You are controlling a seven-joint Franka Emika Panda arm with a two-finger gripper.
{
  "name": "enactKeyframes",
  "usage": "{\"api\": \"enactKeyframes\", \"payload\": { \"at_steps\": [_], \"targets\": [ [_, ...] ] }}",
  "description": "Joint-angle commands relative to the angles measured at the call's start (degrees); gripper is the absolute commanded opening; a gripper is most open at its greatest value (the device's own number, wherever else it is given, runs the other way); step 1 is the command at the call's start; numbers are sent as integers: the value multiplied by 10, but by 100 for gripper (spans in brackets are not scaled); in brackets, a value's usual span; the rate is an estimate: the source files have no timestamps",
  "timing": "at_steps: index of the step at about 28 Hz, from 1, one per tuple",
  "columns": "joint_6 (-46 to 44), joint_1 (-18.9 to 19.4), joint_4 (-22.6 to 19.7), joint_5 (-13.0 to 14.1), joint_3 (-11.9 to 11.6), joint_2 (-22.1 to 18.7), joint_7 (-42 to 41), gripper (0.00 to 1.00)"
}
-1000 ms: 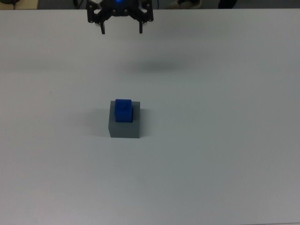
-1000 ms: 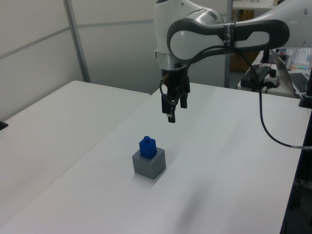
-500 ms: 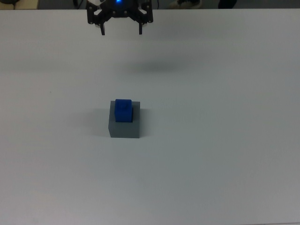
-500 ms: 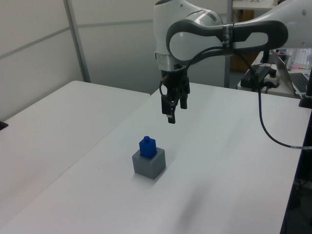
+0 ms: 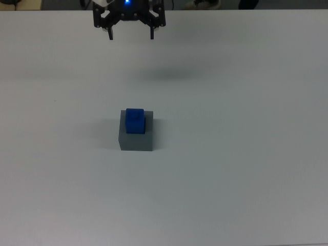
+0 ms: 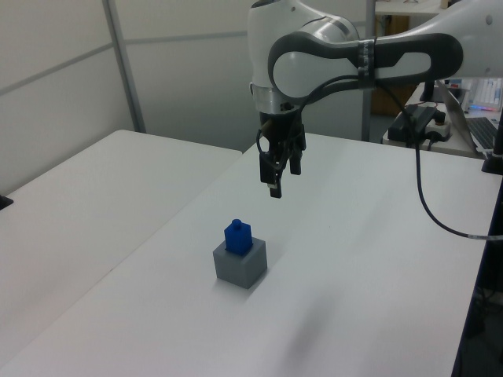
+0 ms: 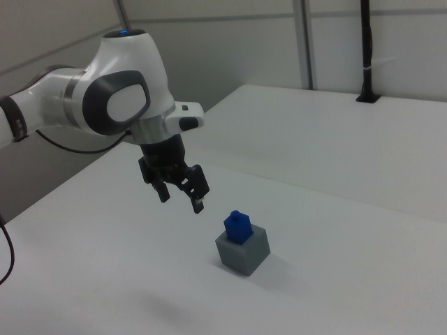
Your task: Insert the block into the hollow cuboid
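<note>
From my feeds the block is sitting in the recess on top of the hollow cuboid, most of it sticking up above the grey rim, with a little nub on its top in the left view. The box is out on the white table, nothing else near it. My gripper is hanging in the air well apart from both, up at the far edge in the top view, and up and to the right of the box in the left view. Its fingers are spread apart and holding nothing, pointing down at the table. In the right view it's to the left of the box
</note>
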Motion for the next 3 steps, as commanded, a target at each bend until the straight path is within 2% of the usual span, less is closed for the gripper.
{"api": "enactKeyframes", "payload": {
  "at_steps": [1,3],
  "targets": [
    [19,4,-8,-5,-5,3,-6,100],
    [19,4,-7,-5,-5,3,-6,100]
  ]
}}
